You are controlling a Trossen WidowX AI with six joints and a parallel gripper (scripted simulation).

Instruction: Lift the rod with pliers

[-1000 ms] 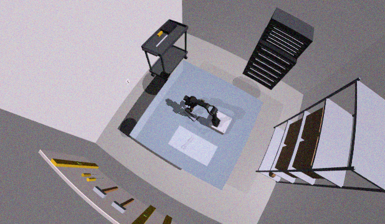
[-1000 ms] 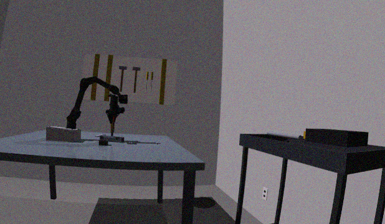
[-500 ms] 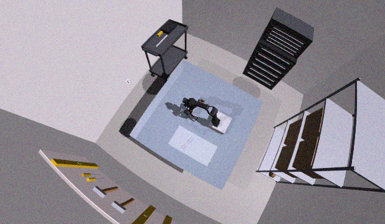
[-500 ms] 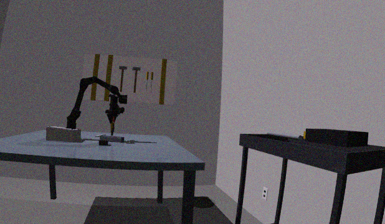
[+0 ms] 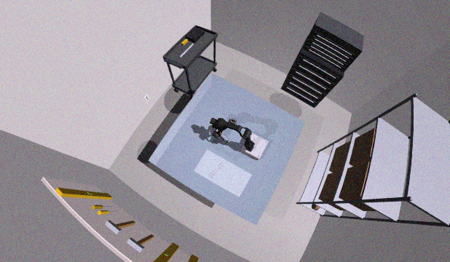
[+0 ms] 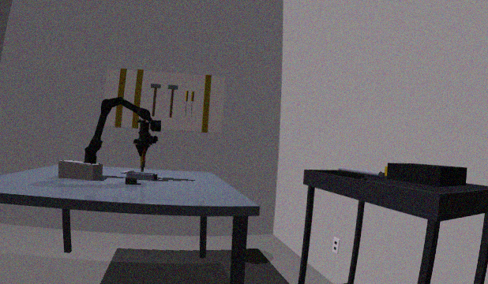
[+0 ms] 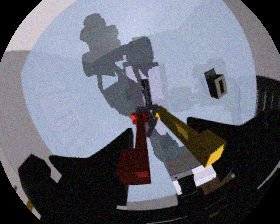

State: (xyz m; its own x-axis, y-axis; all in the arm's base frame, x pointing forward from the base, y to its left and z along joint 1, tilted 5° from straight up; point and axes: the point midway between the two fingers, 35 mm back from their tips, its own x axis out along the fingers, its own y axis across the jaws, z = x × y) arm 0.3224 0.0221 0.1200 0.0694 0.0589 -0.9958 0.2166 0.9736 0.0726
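My gripper [image 5: 217, 133] [image 6: 143, 153] [image 7: 160, 125] points down at the middle of the table, its black fingers partly apart on the locking pliers [image 6: 144, 162] [image 7: 191, 138]. In the wrist view a red handle is at the left and a yellow one at the right, meeting at a dark pivot. The dark jaws point down, at or just above the grey channel block [image 6: 148, 176] [image 7: 156, 82]; I cannot tell how deep they reach. The rod cannot be made out. The small dark holster [image 5: 232, 121] [image 6: 131, 181] [image 7: 218, 85] stands beside the block and looks empty.
The arm's pale base [image 5: 261, 146] [image 6: 80, 170] stands on the blue table [image 5: 276, 127] [image 6: 212, 193]. A white rectangle [image 5: 232, 178] lies beside the work spot. A dark cart [image 5: 174, 54] [image 6: 418, 197] stands off the table's edge.
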